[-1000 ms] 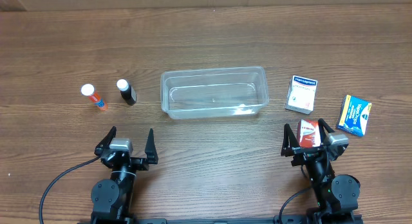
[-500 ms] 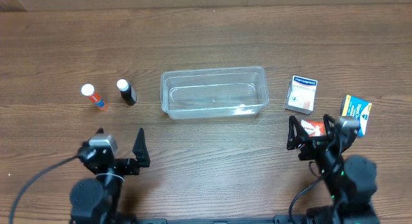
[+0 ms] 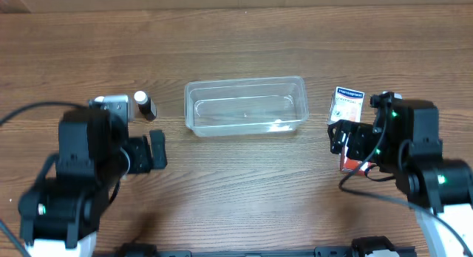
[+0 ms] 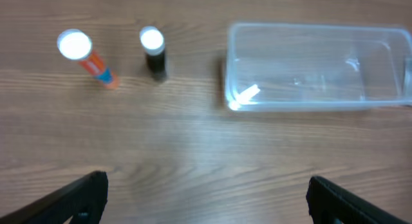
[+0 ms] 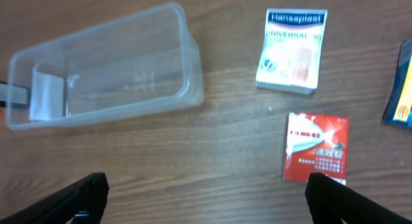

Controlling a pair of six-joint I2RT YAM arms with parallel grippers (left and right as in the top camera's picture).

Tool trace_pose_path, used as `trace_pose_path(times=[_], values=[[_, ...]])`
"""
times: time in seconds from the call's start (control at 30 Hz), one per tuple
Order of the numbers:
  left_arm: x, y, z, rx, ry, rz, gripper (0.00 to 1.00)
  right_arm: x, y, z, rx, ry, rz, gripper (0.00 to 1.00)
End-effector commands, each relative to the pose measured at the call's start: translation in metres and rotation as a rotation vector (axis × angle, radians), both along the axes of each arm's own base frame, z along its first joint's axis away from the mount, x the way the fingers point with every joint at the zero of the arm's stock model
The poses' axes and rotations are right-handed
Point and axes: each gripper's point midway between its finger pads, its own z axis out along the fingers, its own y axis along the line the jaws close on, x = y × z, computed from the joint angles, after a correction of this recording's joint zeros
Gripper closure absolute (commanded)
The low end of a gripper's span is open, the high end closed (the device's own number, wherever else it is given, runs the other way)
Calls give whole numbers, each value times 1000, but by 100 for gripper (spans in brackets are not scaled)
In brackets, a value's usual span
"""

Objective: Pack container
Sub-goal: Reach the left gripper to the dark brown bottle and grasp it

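The clear plastic container [image 3: 244, 108] stands empty at the table's middle; it also shows in the left wrist view [image 4: 315, 66] and the right wrist view [image 5: 103, 66]. My left gripper [image 3: 148, 152] is open and empty [image 4: 206, 199], raised above bare wood in front of an orange tube [image 4: 87, 56] and a black bottle [image 4: 154, 53]. My right gripper [image 3: 353, 145] is open and empty [image 5: 206, 197], raised to the right of the container, with a red box [image 5: 317, 147] by its right finger.
A white Hansaplast box [image 3: 347, 106] lies right of the container, also in the right wrist view [image 5: 291, 50]. A blue box [image 5: 402, 89] is at the right edge of the right wrist view, hidden under my right arm from overhead. The black bottle [image 3: 145, 105] stands left of the container.
Both arms have risen and moved away from the front edge toward the objects. The left arm now hides the orange tube from overhead; the right arm hides the blue box.
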Motion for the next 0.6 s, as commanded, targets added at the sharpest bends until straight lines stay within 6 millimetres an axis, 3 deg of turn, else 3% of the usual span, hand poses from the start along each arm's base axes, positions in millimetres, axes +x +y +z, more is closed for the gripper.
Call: trace_pose_path(times=[0.0, 0.17, 0.3, 0.4, 0.57], values=[[6, -12, 15, -56, 62, -34, 0, 5, -5, -3, -31, 43, -13, 0], [38, -2, 22, -2, 133, 24, 0, 6, -8, -15, -49, 98, -21, 0], [83, 6, 14, 37, 202, 69, 0, 8, -8, -18, -50, 110, -20, 0], [113, 15, -5, 34, 263, 107, 0, 7, -8, -18, -51, 112, -21, 0], [148, 38, -62, 31, 404, 170, 0, 7, -8, -19, -51, 115, -20, 0]])
